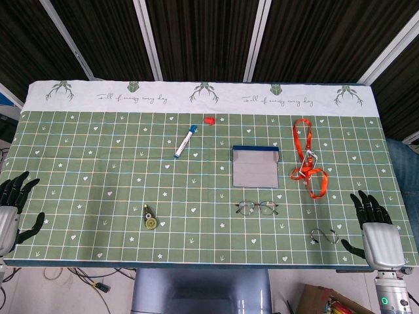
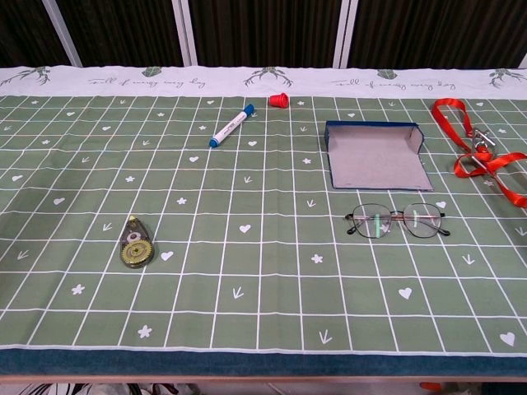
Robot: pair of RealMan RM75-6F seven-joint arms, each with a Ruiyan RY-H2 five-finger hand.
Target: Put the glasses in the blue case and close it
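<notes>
The blue case [image 1: 256, 165] [image 2: 375, 154] lies open on the green cloth right of centre, its grey flap spread toward me. Thin-rimmed glasses [image 1: 256, 208] [image 2: 397, 220] lie just in front of it, lenses upright, apart from the case. My left hand [image 1: 14, 208] hovers above the table's near left edge with fingers spread and nothing in it. My right hand [image 1: 374, 226] hovers above the near right edge, fingers apart and empty. Neither hand shows in the chest view.
A blue-capped marker [image 1: 185, 141] [image 2: 231, 126] and a small red cap [image 1: 209, 120] [image 2: 278, 100] lie further back. An orange lanyard [image 1: 306, 157] [image 2: 480, 151] lies right of the case. A correction-tape roller [image 1: 150, 217] [image 2: 136, 243] sits near left; a metal ring piece [image 1: 325, 236] lies by my right hand.
</notes>
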